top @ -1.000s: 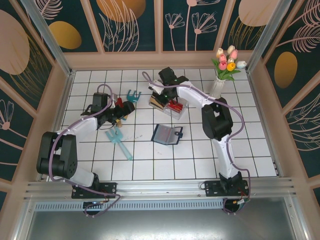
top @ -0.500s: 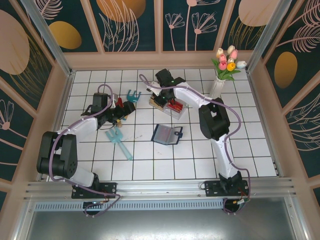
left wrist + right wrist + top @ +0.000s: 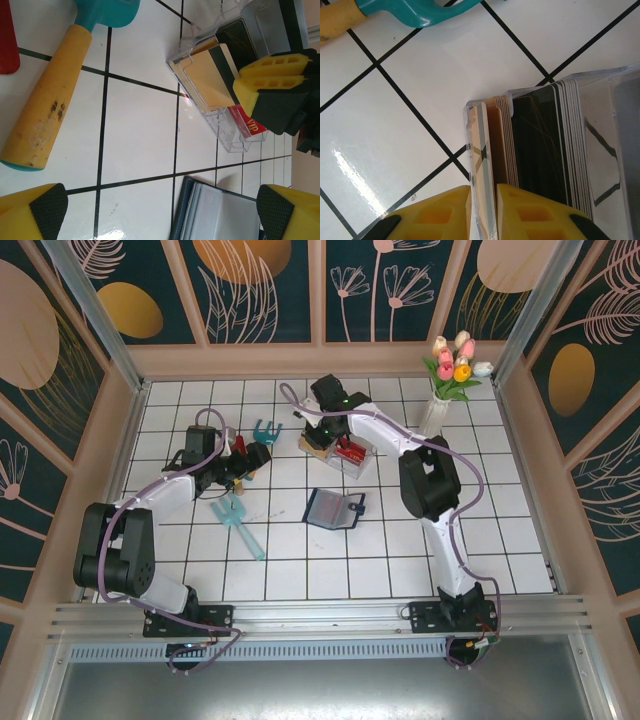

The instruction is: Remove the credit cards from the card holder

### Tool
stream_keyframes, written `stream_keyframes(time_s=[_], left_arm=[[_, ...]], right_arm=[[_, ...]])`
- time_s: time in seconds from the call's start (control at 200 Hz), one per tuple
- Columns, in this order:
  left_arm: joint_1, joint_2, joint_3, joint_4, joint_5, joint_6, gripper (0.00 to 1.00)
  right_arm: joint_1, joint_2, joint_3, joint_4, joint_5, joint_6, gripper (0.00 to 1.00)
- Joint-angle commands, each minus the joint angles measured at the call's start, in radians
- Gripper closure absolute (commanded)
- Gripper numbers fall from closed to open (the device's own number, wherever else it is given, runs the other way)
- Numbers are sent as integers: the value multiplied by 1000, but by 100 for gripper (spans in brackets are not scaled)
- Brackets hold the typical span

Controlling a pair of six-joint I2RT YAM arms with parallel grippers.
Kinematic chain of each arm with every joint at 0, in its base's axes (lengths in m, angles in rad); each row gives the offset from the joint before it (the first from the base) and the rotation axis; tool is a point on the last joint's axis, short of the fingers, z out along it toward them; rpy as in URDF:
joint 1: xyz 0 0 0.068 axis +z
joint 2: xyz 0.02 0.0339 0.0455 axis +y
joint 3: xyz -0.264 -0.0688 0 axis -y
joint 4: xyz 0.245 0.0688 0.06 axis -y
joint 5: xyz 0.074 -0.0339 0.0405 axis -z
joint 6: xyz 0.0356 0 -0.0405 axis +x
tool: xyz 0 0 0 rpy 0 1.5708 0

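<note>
We see right gripper (image 3: pixel 484 195) narrowly straddling tan card (image 3: pixel 483 150) in clear box (image 3: pixel 620 100); we cannot tell if pinching. Left gripper (image 3: pixel 165 207) spread wide over counter (image 3: pixel 140 125) near open card holder (image 3: pixel 220 215).

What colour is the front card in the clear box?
The card is tan with a dark side stripe; the left wrist view shows it best.

Tan card (image 3: pixel 207 75) in clear box (image 3: pixel 226 139), right pincer (image 3: pixel 241 82) at its edge, open card holder (image 3: pixel 212 215) below, yellow-handled tool (image 3: pixel 47 100) left
</note>
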Motion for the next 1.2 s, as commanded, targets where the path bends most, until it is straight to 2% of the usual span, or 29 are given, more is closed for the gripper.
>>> stream_keyframes(time_s=[0.0,0.145,0.38,0.806,1.191], left_arm=[[4,6,-9,27,22,-6,1],[3,9,-11,27,22,-5,1],[4,17,-11,28,20,-3,1],[3,27,-11,28,18,-1,1],[4,32,-12,28,20,0,1]], right_arm=[[-2,-60,1,19,19,45,78],[-15,-42,-2,31,43,90,69],[-20,-26,-16,41,68,108,68],[-21,4,-23,29,45,93,89],[-14,19,-39,18,13,76,91]])
